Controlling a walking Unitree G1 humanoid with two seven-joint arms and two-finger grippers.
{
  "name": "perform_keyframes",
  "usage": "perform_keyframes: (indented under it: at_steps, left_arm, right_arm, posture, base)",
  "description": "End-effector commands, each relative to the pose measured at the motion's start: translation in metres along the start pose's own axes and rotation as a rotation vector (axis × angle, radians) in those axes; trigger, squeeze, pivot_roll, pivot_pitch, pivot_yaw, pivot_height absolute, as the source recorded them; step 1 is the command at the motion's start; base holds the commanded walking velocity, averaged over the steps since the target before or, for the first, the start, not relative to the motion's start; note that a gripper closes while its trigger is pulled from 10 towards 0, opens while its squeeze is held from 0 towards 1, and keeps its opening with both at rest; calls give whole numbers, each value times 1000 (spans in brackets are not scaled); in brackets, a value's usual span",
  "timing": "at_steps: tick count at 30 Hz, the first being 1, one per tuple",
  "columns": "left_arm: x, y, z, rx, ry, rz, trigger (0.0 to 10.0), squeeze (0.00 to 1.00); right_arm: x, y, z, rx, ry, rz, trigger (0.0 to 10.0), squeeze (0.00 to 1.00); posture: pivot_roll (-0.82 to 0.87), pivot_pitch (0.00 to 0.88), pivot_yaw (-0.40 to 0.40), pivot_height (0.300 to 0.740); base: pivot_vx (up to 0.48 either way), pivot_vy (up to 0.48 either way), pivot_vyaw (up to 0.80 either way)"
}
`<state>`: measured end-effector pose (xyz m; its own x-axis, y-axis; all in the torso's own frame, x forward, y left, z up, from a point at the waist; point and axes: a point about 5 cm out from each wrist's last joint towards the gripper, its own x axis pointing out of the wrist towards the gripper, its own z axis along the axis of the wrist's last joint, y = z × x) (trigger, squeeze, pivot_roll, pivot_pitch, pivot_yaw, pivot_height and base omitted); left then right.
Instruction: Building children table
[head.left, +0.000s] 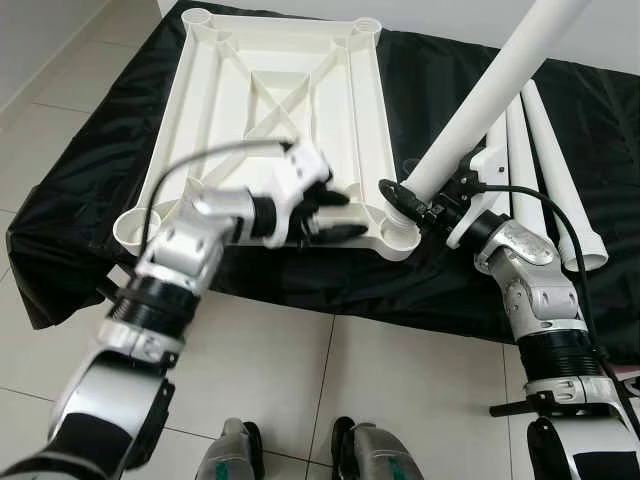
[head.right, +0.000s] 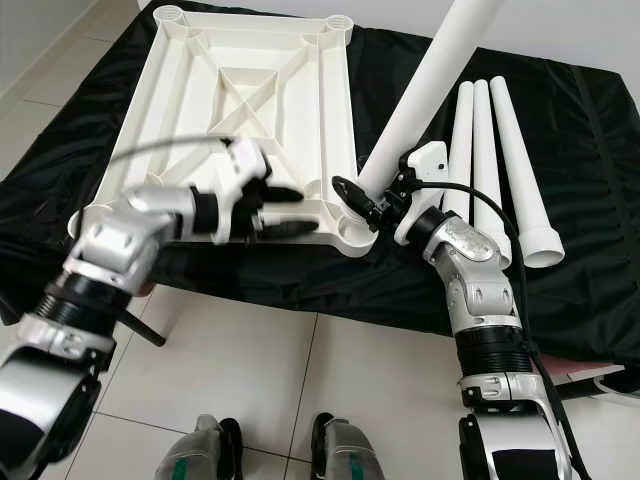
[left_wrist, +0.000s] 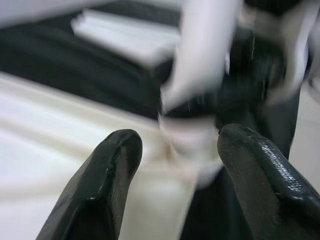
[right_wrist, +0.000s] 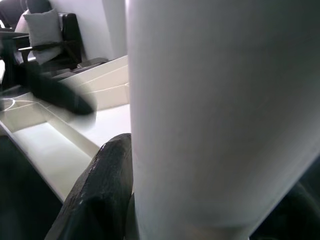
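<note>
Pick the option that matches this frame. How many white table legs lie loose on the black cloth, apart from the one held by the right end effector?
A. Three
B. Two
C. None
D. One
A: three loose legs lie side by side on the black cloth to the right of the upturned tabletop, while the right end effector grips a fourth leg with its lower end at the tabletop's near right corner socket.

You see two silver jointed arms with black ribbed collars, a black cable looping over each wrist, white wrist-camera housings, glossy black fingers (left_wrist: 105, 185), and grey-green feet below.
</note>
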<state>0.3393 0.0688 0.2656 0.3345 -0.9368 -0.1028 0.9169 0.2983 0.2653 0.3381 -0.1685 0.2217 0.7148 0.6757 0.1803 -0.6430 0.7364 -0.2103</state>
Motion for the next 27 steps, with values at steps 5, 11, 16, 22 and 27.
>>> perform_keyframes:
  at_steps: [5, 11, 16, 22, 27]
  left_arm:
    - [1, -3, 45, 17, -133, -70, 10000, 0]
    - [4, -6, 53, 45, -155, -91, 10000, 0]
    - [9, -8, 57, 34, -172, -103, 10000, 1000]
    - [19, -12, 58, 55, -146, -121, 10000, 0]
    - [22, -10, 61, 44, -134, -118, 10000, 0]
  right_arm:
    - [3, 1, -8, 7, 52, 81, 10000, 0]
    - [7, -1, -7, -2, 58, 113, 10000, 0]
    - [12, -2, -5, -8, 61, 138, 10000, 0]
    - [16, 2, 1, -30, 62, 233, 10000, 0]
    - [18, 3, 5, -47, 47, 283, 10000, 0]
  posture:
    - [-25, 189, -41, 740]
    - [-15, 184, -46, 740]
    - [-11, 179, -50, 740]
    - [-9, 159, -54, 740]
    - [-9, 149, -53, 740]
  base:
    - [0, 0, 0]
    - [0, 0, 0]
    - [0, 0, 0]
    - [0, 0, 0]
    - [0, 0, 0]
